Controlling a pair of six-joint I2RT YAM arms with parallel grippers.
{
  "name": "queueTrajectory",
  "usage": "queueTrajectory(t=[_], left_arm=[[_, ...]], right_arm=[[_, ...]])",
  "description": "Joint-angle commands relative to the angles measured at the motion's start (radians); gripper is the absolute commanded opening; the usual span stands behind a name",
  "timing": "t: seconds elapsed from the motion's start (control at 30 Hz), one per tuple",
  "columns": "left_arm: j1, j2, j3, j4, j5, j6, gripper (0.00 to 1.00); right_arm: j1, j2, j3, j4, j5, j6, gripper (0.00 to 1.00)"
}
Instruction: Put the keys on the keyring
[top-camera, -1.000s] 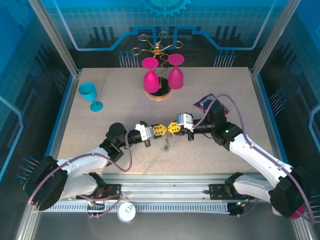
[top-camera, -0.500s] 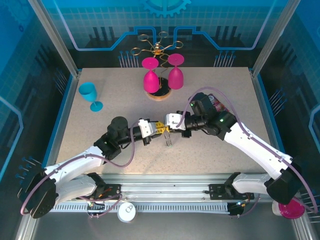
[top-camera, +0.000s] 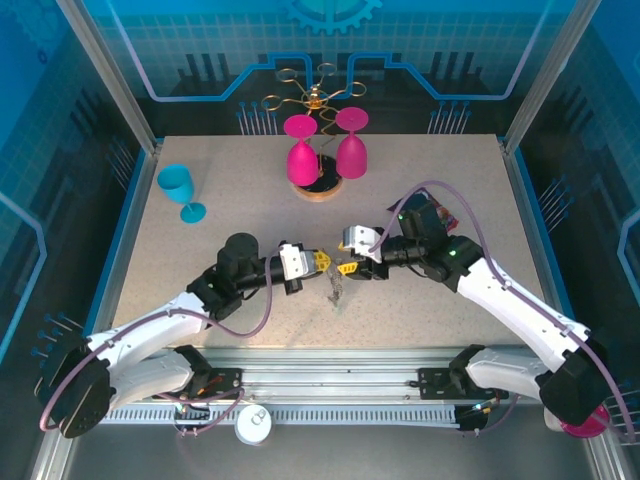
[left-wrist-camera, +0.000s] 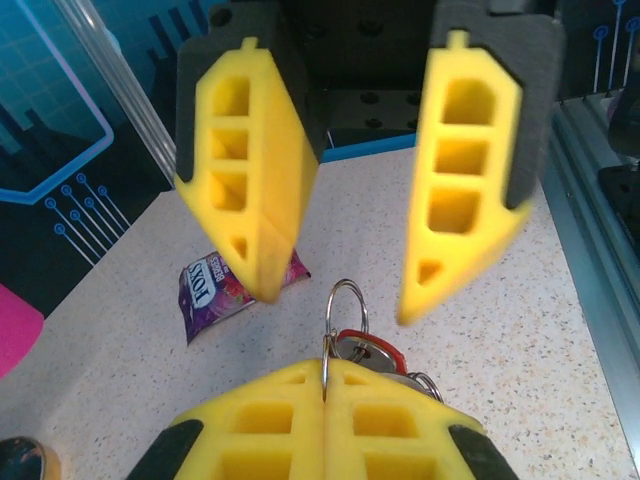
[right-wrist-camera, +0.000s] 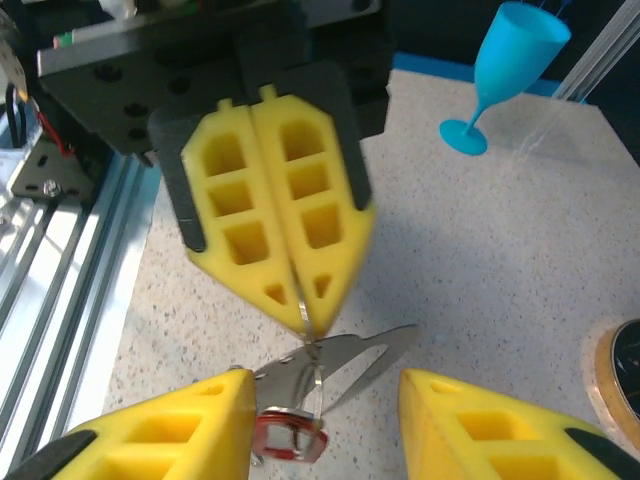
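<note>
Table: a pale, speckled top (top-camera: 200, 300); both arms reached in and met near its middle.
Glass rack: a gold wire rack (top-camera: 312, 95) stood at the far edge, on a round base.
Pink glasses: two pink glasses (top-camera: 300, 160) hung upside down on the rack, side by side.
Blue glass: one blue glass (top-camera: 180, 190) stood upright at the far left, well apart from the arms.
Snack packet: a purple packet (left-wrist-camera: 215, 290) lay flat on the table, behind the right arm.
Right gripper: the right gripper (right-wrist-camera: 325, 385) had its yellow fingers spread apart, with nothing in them. It faced the left gripper, tips near the ring.
Left gripper: the left gripper (left-wrist-camera: 325, 375) had its fingers pressed together, pinching a thin metal ring.
Keyring: the keyring (left-wrist-camera: 345, 300) stuck out from the left fingertips, above the middle of the table.
Keys: the keys (right-wrist-camera: 345, 355) hung on the ring just under the left fingertips. One had a red head (left-wrist-camera: 368, 350). I could not tell if they touched the table.
</note>
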Motion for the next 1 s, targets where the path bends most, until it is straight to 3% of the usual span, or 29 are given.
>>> queueTrajectory(t=[0.0, 0.27, 0.43, 0.5, 0.57, 0.63, 0.77, 0.97], left_arm=[[-0.005, -0.007, -0.025, 0.149, 0.066, -0.037, 0.00], [-0.003, 0.002, -0.036, 0.206, 0.091, -0.062, 0.00], [-0.003, 0.020, -0.042, 0.263, 0.106, -0.095, 0.00], [-0.003, 0.028, -0.046, 0.290, 0.110, -0.111, 0.00], [-0.004, 0.033, -0.043, 0.285, 0.103, -0.116, 0.00], [-0.003, 0.028, -0.031, 0.235, 0.077, -0.106, 0.00], [-0.003, 0.005, 0.029, 0.017, 0.027, -0.022, 0.12], [-0.012, 0.014, 0.130, -0.228, -0.020, 0.094, 0.15]], right_arm=[[-0.029, -0.003, -0.041, 0.142, -0.142, 0.075, 0.42], [-0.030, -0.006, -0.054, 0.159, -0.172, 0.073, 0.32], [-0.028, 0.010, -0.042, 0.175, -0.194, 0.074, 0.17], [-0.027, 0.017, -0.034, 0.171, -0.206, 0.070, 0.03], [-0.027, 0.019, -0.022, 0.154, -0.202, 0.063, 0.00], [-0.020, 0.017, 0.000, 0.096, -0.176, 0.030, 0.00], [0.035, 0.045, 0.114, -0.153, -0.039, -0.111, 0.00], [0.152, 0.149, 0.281, -0.400, 0.178, -0.226, 0.00]])
